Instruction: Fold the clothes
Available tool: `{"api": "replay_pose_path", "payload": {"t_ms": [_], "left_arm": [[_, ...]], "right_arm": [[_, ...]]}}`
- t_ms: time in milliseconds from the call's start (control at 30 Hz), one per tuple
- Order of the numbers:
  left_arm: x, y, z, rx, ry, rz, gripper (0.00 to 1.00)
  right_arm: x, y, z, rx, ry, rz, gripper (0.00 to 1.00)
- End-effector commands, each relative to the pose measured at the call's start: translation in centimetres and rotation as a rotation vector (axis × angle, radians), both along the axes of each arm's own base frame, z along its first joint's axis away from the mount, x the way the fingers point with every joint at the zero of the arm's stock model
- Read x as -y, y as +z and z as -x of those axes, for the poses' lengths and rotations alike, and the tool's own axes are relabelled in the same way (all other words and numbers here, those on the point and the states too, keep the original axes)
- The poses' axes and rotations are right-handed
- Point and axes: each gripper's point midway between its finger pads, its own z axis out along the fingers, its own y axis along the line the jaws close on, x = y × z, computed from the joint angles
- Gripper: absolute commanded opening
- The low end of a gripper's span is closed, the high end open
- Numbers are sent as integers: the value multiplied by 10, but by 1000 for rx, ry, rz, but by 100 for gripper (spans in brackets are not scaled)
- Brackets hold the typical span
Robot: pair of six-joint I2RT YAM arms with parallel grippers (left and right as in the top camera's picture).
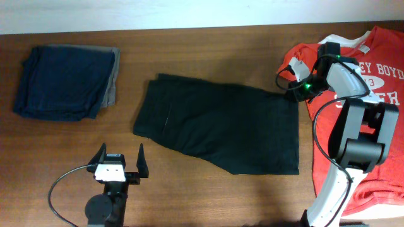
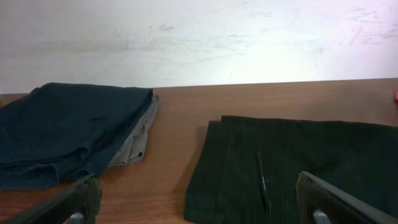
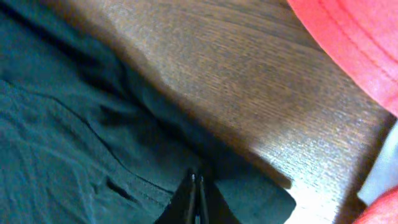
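The black shorts (image 1: 221,126) lie spread out flat on the middle of the wooden table (image 1: 208,50), a little skewed, with the far edge running from near the centre out toward the right. No fold is made in them that I can see; they sit as one dark sheet with a faint seam line down the left part.

At their far right corner the right gripper (image 1: 295,93) is down on the cloth. From its own wrist view the two fingers (image 3: 198,198) are pressed tight together with the black fabric bunched around the tips, so it is clenched on the edge of the shorts, right where the cloth ends and bare wood begins.

Just beyond that corner, on the right side of the table, lies the red T-shirt (image 1: 385,189) with white lettering, and the right arm reaches across it. The shirt's edge is near the shorts but I cannot tell whether the two touch.

The left gripper (image 1: 121,154) sits at the near edge of the table, to the left of the shorts and apart from them, its jaws spread wide with nothing between them.

Well off to the far left is a folded navy garment (image 1: 63,82), with a grey one (image 1: 113,82) showing from under its right side
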Motion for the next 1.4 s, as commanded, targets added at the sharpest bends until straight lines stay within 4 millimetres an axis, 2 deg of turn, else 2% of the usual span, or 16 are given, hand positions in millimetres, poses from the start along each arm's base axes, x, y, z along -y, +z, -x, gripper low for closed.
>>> {"api": "replay_pose_path", "payload": {"t_ms": [0,200,367,500,600,700,767,867,967,1000,1033,1100,1167,1233,1333,1367], "left_arm": [[-2,-2,0,0,10,-20,99],[-2,-2,0,0,10,-20,99],[-2,-2,0,0,10,-20,99],[1,-1,0,1,-10,-17,99],[3,0,0,7,-20,-16,99],[22,20,3,69,-132,-7,99],[23,39,9,36,-141,-4,99],[18,91,8,-29,-112,-40,99],[19,121,-23,-230,-117,-44,99],[21,121,-49,-345,-125,-65,99],[22,118,-66,-419,-131,-67,99],[32,104,-124,-607,-170,-51,99],[34,87,-165,-673,-177,-68,99],[35,49,-197,-740,-183,-72,98],[37,-30,-211,-890,-263,-180,66],[38,-49,-217,-910,-279,-201,64]], "right_arm": [[-5,-6,0,-36,-53,-39,4],[-16,13,3,-107,-122,-64,4],[-60,19,7,-155,-98,-110,4],[-62,19,8,-212,-215,-129,4],[-64,19,14,-240,-215,-134,4],[-63,18,17,-244,-198,-124,4],[-63,18,18,-239,-183,-123,4],[-63,18,16,-233,-184,-123,4],[-63,18,16,-232,-186,-123,4],[-63,18,16,-233,-186,-123,4],[-63,18,16,-232,-186,-123,4],[-63,18,16,-232,-187,-123,4],[-63,18,16,-232,-187,-122,4],[-61,17,16,-232,-189,-107,4],[-55,15,17,-233,-193,-74,4],[-55,15,17,-233,-193,-74,4]]}}
